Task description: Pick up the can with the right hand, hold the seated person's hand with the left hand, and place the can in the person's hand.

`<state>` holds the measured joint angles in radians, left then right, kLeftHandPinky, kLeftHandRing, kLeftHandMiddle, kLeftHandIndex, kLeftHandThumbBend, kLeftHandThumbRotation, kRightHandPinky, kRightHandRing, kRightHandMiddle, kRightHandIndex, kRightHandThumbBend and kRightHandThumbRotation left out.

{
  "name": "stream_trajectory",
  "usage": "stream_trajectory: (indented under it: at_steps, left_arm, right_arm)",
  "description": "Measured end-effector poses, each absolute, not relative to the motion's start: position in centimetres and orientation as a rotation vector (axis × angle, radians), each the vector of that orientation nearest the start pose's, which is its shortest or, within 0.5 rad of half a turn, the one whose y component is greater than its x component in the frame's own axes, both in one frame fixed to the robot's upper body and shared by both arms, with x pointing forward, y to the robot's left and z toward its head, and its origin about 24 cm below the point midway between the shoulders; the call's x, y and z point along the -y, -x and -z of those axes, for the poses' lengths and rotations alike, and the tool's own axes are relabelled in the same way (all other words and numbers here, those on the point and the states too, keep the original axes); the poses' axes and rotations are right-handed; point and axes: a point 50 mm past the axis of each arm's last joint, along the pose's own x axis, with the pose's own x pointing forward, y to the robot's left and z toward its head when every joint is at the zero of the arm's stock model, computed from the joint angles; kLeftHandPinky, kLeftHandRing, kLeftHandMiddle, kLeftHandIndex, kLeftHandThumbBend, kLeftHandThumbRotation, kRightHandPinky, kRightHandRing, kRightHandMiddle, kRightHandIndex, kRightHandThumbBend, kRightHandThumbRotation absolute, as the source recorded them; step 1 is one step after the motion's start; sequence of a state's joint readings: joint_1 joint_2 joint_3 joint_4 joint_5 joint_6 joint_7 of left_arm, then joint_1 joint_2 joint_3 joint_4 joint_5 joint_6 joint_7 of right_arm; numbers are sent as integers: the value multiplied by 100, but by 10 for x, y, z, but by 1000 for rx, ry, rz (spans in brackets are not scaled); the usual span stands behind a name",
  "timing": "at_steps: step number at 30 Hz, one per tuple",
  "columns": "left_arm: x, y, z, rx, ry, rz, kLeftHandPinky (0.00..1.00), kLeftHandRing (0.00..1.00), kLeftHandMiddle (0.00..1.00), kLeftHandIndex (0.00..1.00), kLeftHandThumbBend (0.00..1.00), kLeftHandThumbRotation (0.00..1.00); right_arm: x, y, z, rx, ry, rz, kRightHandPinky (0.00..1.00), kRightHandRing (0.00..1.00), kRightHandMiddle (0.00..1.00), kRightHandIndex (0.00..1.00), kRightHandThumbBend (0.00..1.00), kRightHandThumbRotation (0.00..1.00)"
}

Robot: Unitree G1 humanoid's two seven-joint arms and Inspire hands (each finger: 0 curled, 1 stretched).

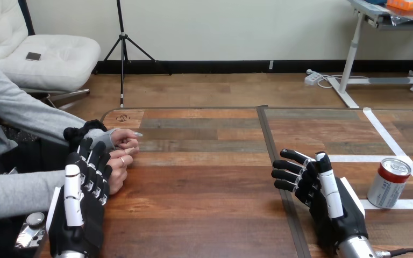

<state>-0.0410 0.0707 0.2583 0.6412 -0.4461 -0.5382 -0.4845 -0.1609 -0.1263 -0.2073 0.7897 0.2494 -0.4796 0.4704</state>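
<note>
Fingers (pixel 286 175) of the right hand (pixel 334 208) were spread and only loosely bent, pointing toward the view's left, with the thumb lying along the top. The hand was released and grasped nothing. It hung above the wooden table (pixel 204 188) in the lower right part of the head view, its silver forearm coming in from the bottom edge.

The can (pixel 389 183) stood upright on the table just to the right of that hand, apart from it, with a clear gap of wood between the two. It was silver with a red band round its top, and it sat at a corner of the white tape (pixel 355 158) lines stuck to the tabletop. Its lid faced up; whether it had been opened, or what was inside, could not be told.

The left hand (pixel 78 215) reached forward from the lower left corner, its fingers (pixel 94 161) nearly straight and close together, also released and holding nothing. Its fingertips overlapped the person's hands (pixel 121 156), which rested together at the table's left edge, one just behind the other, fingers curled inward. Whether the robot's fingertips touched those hands or only hovered beside them could not be told, and none of them curled round a hand or wrist. The person's hands held nothing and were well apart from the can.
</note>
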Motion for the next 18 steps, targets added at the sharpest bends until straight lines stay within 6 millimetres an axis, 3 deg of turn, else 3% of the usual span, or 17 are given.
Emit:
stream_trajectory:
  at_steps: [18]
  left_arm:
    - [-219,-223,30,73,298,-15,100,97,95,97,54,100]
  right_arm:
    - [207,-247,38,-88,-156,-151,73,73,73,76,76,90]
